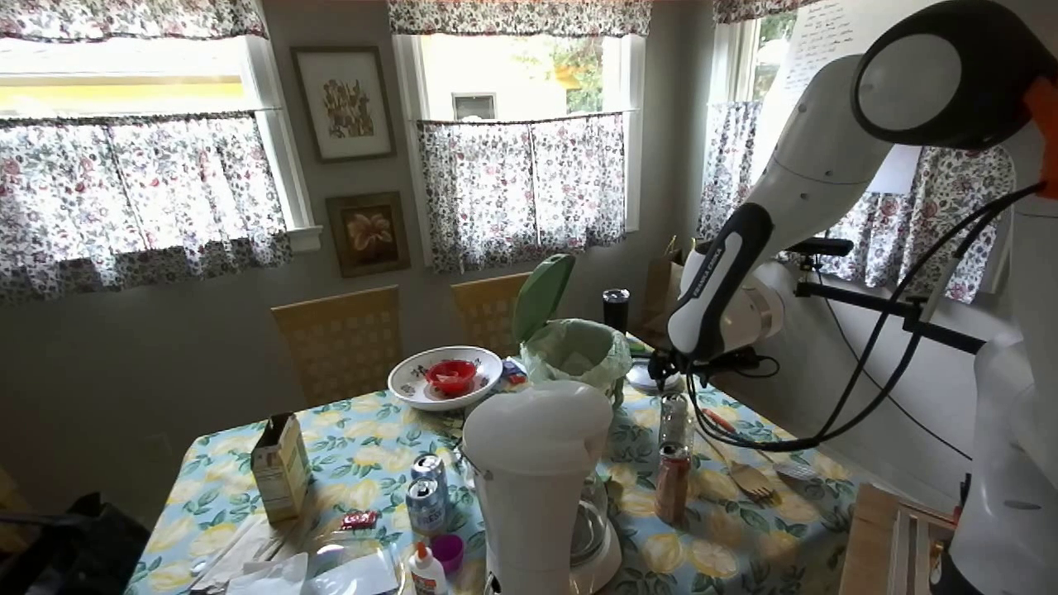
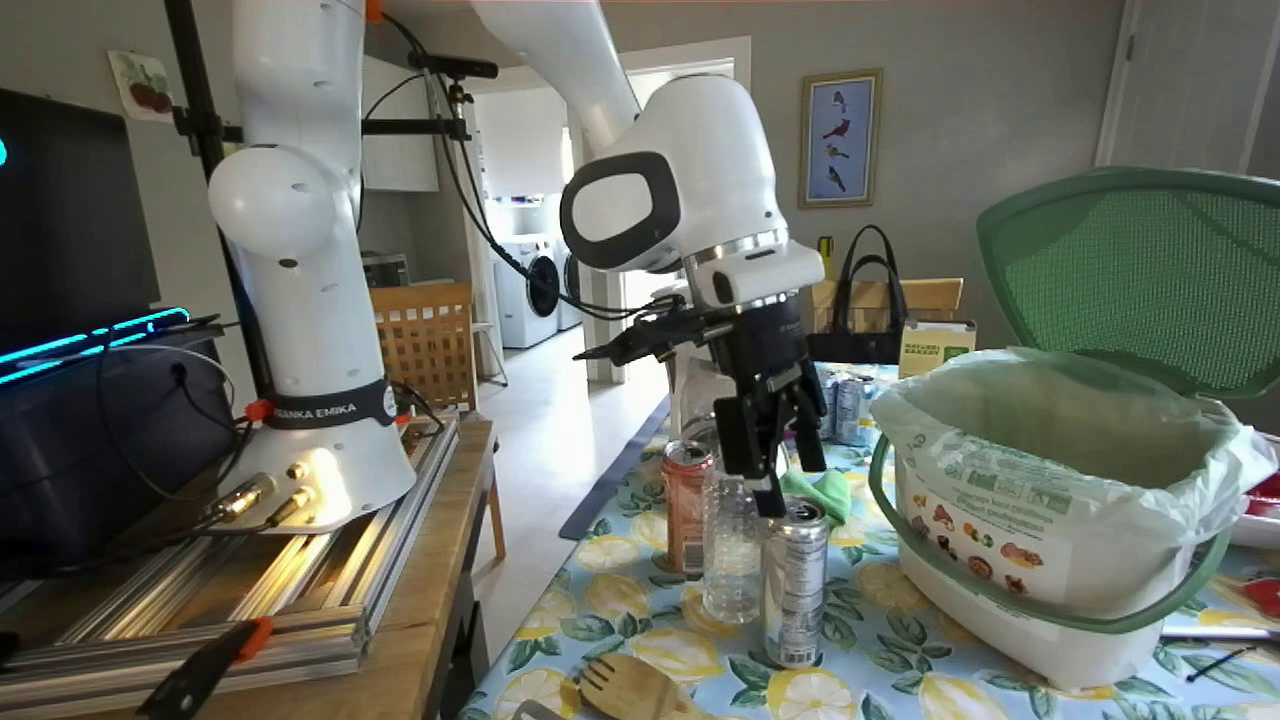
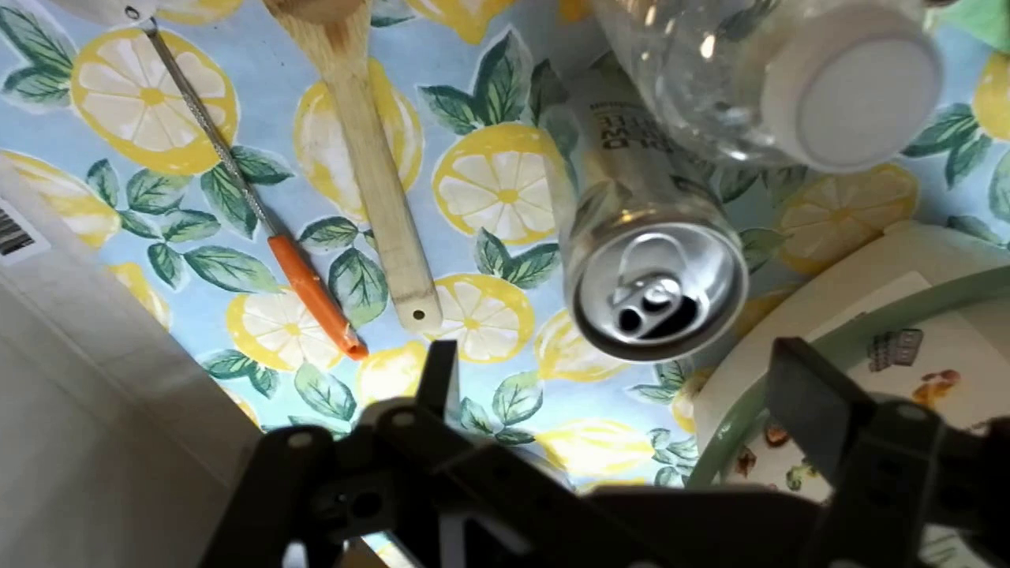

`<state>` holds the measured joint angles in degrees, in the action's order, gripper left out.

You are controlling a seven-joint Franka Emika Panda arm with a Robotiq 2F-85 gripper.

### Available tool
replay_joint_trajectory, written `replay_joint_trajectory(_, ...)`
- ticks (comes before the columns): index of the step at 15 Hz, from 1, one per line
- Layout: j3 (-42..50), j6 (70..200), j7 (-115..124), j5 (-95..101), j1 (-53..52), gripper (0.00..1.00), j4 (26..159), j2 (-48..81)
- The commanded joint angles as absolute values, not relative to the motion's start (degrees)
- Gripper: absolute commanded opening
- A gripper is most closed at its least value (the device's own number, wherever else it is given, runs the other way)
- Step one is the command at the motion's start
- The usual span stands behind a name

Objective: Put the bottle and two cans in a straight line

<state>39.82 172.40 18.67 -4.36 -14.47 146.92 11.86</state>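
Lemon-printed blue surface (image 2: 590,600): bears a row of three upright pieces near its edge facing the white robot base (image 2: 310,470).

Opened silver metal can (image 2: 797,590): row's end nearest the white plastic bin (image 2: 1060,530) with a green lid.

Clear ribbed plastic bottle (image 2: 732,555) with white cap: middle place; contact with either neighbour cannot be told.

Reddish-brown metal can (image 2: 686,515): opposite end.

Black two-fingered tool (image 3: 615,351): spread wide, gripping nothing, above or just beside the silver can's top; which, the views do not settle.

Condition: row close to straight in both exterior views; task judged all but complete.

Hazards, in judged order of likelihood:
1. Silver can knocked askew, should a sideways withdrawal catch its rim; cause, the tool's nearness.
2. Bottle toppled by that can; presumably light, it could roll over the surface's edge. The wooden fork-ended spatula (image 1: 750,482), lying between row and edge, might or might not check it.
3. Bin struck if the tool swings that way, the space there looking tight.
4. Good alignment spoiled by a needless further grasp.
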Motion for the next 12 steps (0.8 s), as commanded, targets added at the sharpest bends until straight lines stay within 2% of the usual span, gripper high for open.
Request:
replay_joint_trajectory(1, 41.16, 167.75, 19.1, -3.79, -15.31, 1.0, 148.6, 4.8)
replay_joint_trajectory(7, 41.94, 152.26, 17.53, 0.2, -14.14, 1.0, 148.58, -8.38)
replay_joint_trajectory(8, 33.12, 150.42, 15.44, -0.51, -5.29, 1.0, 148.58, -10.26)
replay_joint_trajectory(12, 24.46, 141.83, 5.76, -4.42, 2.88, 1.0, 149.09, -16.83)
